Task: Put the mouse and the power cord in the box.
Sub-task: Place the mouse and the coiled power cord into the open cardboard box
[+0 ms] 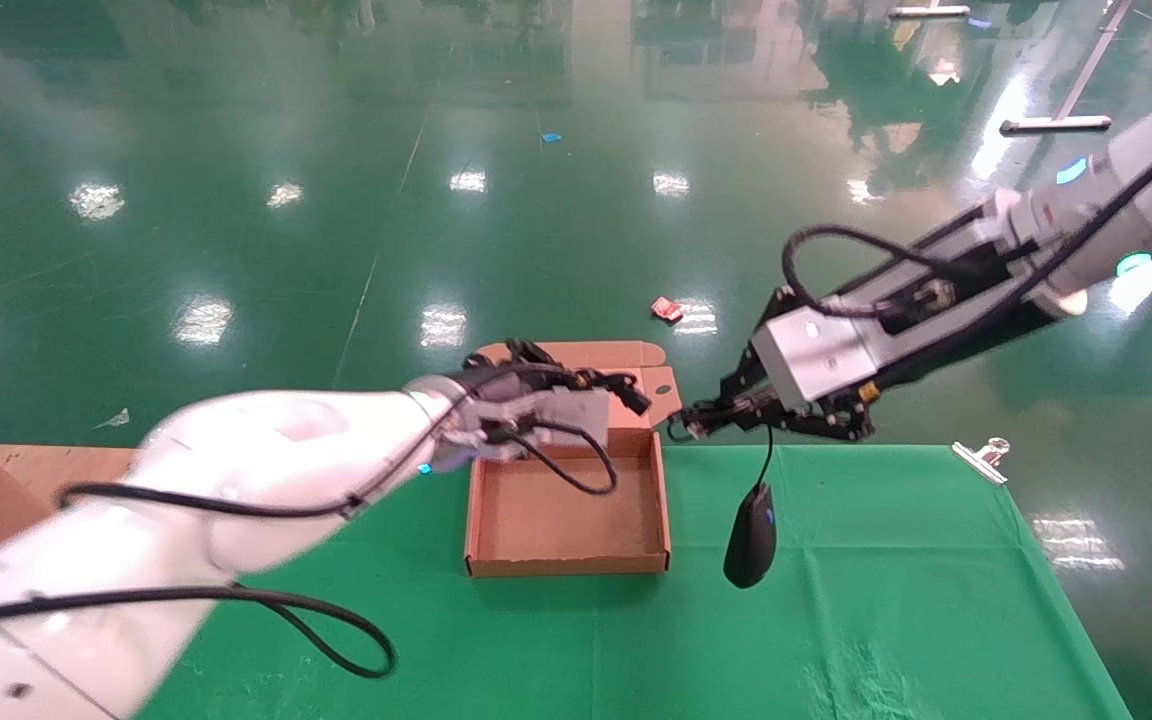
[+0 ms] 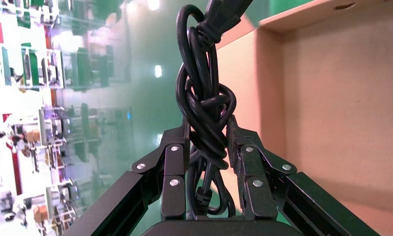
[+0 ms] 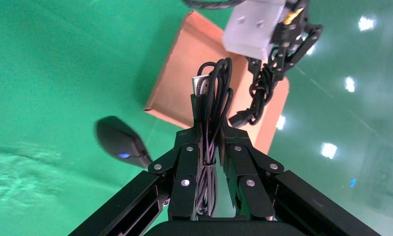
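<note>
On the green-clothed worktop your left pincer pinches the knotted bundle of thick black power cord above the far edge of the shallow brown cardboard box. Your right pincer grips the bundled thin cable, with the small black oval mouse dangling just right of the box. Bring each load over the tray before letting go, so nothing catches the wall.

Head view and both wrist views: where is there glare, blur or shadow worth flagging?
Head view: ceiling lights glare off the floor; the box casts a soft shadow on the cloth. Left wrist view: background left of the cord is blurred, the cord sharp. Right wrist view: the mouse is blurred, its cable in the right claw sharp.
</note>
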`<action>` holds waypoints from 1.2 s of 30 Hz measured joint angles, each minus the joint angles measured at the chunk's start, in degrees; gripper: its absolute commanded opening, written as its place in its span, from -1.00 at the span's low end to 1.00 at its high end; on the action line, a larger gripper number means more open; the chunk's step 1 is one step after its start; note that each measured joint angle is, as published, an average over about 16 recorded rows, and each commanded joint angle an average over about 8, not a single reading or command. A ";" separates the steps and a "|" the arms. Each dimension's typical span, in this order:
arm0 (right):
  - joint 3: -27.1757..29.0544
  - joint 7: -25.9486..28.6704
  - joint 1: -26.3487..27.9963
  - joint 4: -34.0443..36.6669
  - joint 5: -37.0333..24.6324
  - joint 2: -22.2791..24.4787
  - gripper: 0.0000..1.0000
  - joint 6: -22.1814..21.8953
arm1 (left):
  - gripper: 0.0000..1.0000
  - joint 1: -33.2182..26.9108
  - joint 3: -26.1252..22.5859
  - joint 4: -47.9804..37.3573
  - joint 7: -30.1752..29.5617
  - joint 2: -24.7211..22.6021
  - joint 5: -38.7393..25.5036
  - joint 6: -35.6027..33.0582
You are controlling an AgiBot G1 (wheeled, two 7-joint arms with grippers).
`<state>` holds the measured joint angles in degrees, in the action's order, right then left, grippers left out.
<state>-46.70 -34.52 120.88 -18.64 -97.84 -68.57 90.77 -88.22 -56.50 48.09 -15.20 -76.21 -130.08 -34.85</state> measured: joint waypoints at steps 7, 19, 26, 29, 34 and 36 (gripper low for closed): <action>-0.88 0.49 -2.64 -2.36 1.75 2.63 -1.00 -0.63 | -1.00 2.80 -6.08 -6.01 0.26 -2.30 2.58 7.13; -1.72 0.67 -3.97 -4.09 3.05 4.33 -1.00 -1.25 | 1.00 2.90 -15.74 -9.16 1.33 -2.42 12.64 13.70; -2.14 1.25 -4.29 -4.67 3.63 4.06 -1.00 -1.35 | 1.00 1.88 -19.41 -10.06 2.72 -2.39 17.63 15.22; -2.30 1.71 -4.35 -5.00 3.89 3.83 -1.00 -1.40 | 1.00 1.51 -20.67 -10.43 3.27 -2.39 19.34 15.74; -2.58 2.58 -4.29 -5.53 4.16 3.18 -1.00 -1.72 | 1.00 0.78 -22.18 -10.48 3.99 -2.30 22.42 16.19; -2.68 2.90 -4.20 -5.67 4.22 2.74 -1.00 -1.96 | 1.00 0.34 -22.44 -10.33 4.31 -2.16 23.94 16.19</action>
<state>-49.38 -31.62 116.68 -24.31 -93.62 -65.83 88.81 -87.88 -78.94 37.76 -10.89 -78.37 -106.15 -18.65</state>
